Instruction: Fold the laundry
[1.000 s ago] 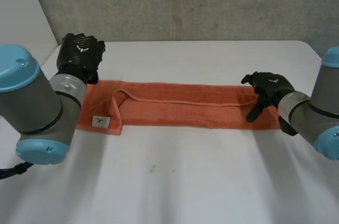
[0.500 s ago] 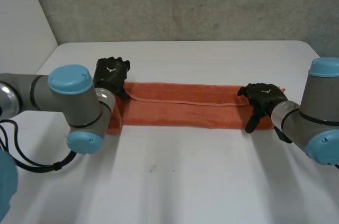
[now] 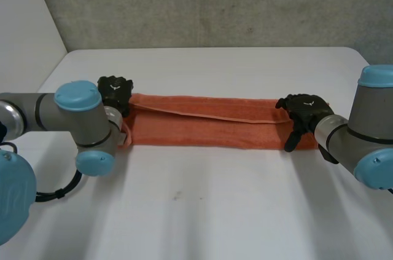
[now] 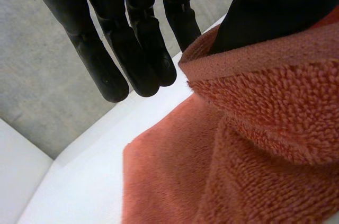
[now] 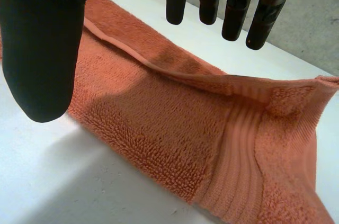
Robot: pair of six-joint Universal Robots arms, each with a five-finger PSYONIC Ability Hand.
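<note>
Our left hand (image 3: pixel 115 91) has straight fingers (image 4: pixel 132 49), and the orange towel (image 3: pixel 202 128) hangs on its thumb (image 4: pixel 275 7). Our right hand (image 3: pixel 305 107) spreads wide over the other end.

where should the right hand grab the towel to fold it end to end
Probably the short end under the right hand, near its far corner. The towel lies as a long flat folded strip, and the top layer's far edge stands slightly raised there, so come from above and pinch all layers at that lip.
</note>
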